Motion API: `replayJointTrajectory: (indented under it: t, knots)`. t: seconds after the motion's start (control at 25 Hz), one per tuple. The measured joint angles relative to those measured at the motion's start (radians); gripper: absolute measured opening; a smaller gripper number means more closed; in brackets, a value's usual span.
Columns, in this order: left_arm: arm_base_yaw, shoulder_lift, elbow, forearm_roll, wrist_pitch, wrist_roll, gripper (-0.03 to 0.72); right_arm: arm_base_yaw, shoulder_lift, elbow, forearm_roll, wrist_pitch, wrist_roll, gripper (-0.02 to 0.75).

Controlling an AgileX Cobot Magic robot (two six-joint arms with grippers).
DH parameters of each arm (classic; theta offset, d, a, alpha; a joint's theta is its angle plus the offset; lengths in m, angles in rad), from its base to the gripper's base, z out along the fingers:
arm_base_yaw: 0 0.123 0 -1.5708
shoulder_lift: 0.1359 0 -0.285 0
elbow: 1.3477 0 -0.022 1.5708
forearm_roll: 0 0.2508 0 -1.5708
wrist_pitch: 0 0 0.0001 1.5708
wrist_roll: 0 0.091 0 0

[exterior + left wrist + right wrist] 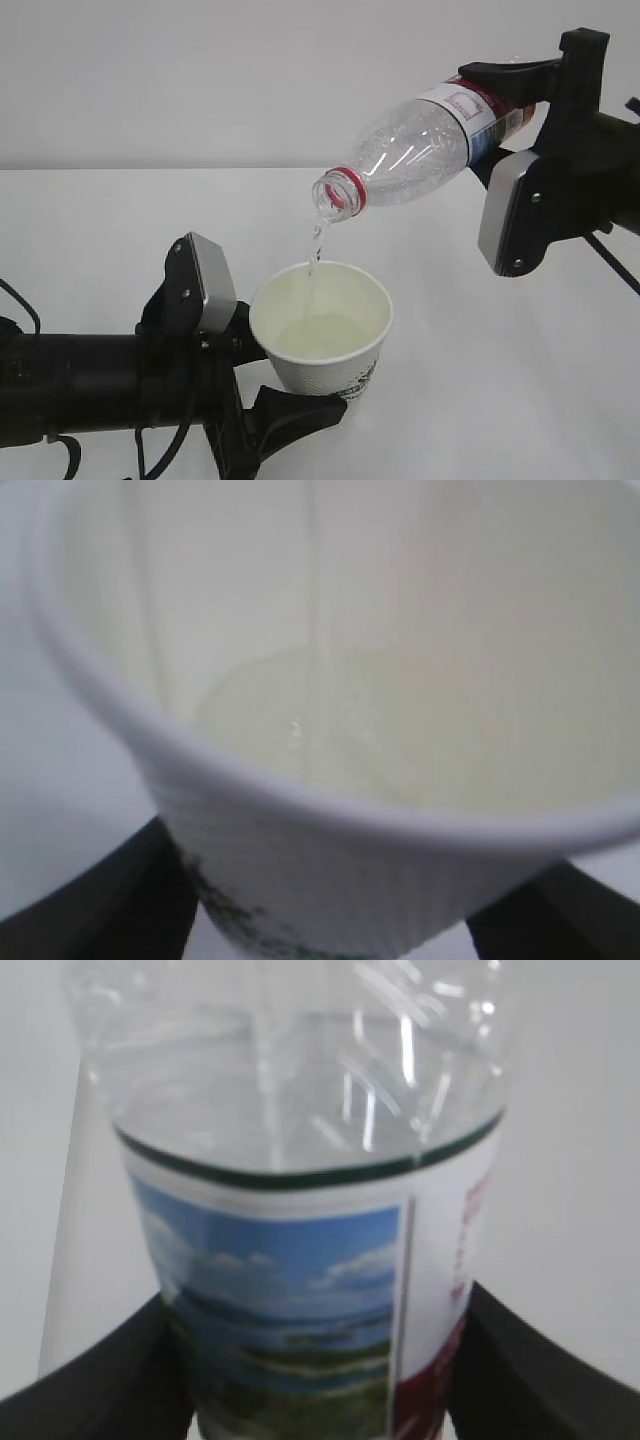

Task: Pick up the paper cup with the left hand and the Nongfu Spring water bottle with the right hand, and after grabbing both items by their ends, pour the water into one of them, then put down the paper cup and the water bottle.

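1. Pouring is under way as I watch: the tall clear plastic Nongfu Spring water bottle with its red neck ring (430, 140) is tipped mouth-down, high on the right, and a thin stream of clear water (315, 245) falls from its mouth.
2. My right hand (515, 85), the black gripper with the grey plate, is clamped on the bottle's labelled base end; the right wrist view shows both fingers (95, 1380) pressed against the label.
3. My left hand (285, 385) grips the white tapered paper cup with the green logo (325, 350) low on its wall, holding it upright directly under the bottle mouth, clear of the white table (100, 220).
4. A shallow pool sits in the cup's bottom (290, 725).
5. Risks I see: the stream lands close to the cup's far rim, so tilting further could throw water past it; squeezing the thin paper wall harder could buckle it; the smooth bottle might slip in the grip.
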Motion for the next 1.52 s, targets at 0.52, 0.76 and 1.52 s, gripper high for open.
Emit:
replayJointTrajectory:
  t: [0.52,0.76,1.52]
  knots:
    - [0.0,0.0,0.0,0.0,-0.002,0.0,0.553,0.0,0.0,0.0,0.0,0.0,-0.004,0.503]
    - [0.0,0.0,0.0,0.0,-0.002,0.0,0.553,0.0,0.0,0.0,0.004,0.0,-0.004,0.503]
    - [0.0,0.0,0.0,0.0,-0.002,0.0,0.553,0.0,0.0,0.0,0.004,-0.002,-0.015,0.503]
